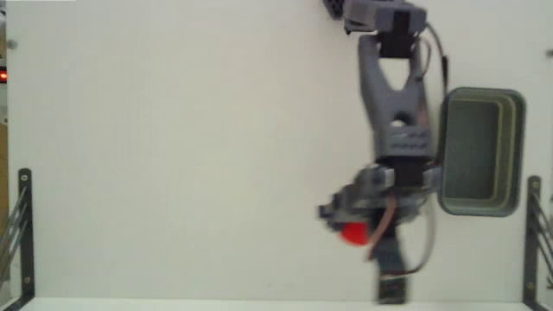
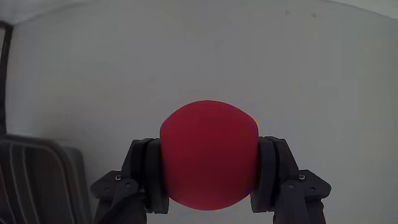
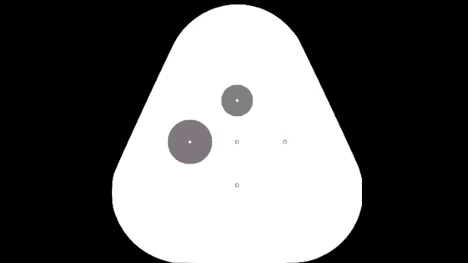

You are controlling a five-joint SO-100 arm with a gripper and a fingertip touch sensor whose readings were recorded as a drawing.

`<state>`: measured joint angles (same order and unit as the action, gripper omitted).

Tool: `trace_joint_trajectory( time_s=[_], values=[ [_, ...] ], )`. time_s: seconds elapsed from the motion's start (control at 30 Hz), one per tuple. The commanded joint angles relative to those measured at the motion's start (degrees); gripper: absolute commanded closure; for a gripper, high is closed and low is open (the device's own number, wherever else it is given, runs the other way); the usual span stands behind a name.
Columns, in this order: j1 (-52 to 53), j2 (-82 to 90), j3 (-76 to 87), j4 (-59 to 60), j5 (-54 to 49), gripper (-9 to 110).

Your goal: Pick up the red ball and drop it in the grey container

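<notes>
Spreading across nearly the whole fixed view is a plain white table [image 1: 173,155]; dark metal brackets [image 1: 23,233] stand at its left and right edges, and a small red light [image 1: 3,77] glows at the far left; in the wrist view a dark ribbed object [image 2: 37,180] fills the lower left corner, too cropped to identify. The grey container [image 1: 481,149] lies at the right in the fixed view, its long axis running up and down the picture, its deep hollow facing the camera; it sits just beside the grey arm [image 1: 393,95]. The red ball [image 2: 209,155] is a plain, matte, bright sphere, with no long axis; the gripper [image 2: 210,177] is clamped on it, one black pad [image 2: 154,174] pressing each side; in the fixed view the ball shows below and left of the container, apart from it.
</notes>
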<state>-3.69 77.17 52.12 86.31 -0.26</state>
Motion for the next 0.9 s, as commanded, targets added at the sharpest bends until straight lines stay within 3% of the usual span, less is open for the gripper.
trace_joint_trajectory(
  time_s=[0.0,0.87],
  values=[
    [-5.5,6.9,1.5,-1.4,0.3,31],
    [-31.9,15.3,13.0,-4.4,0.3,31]
  ],
)
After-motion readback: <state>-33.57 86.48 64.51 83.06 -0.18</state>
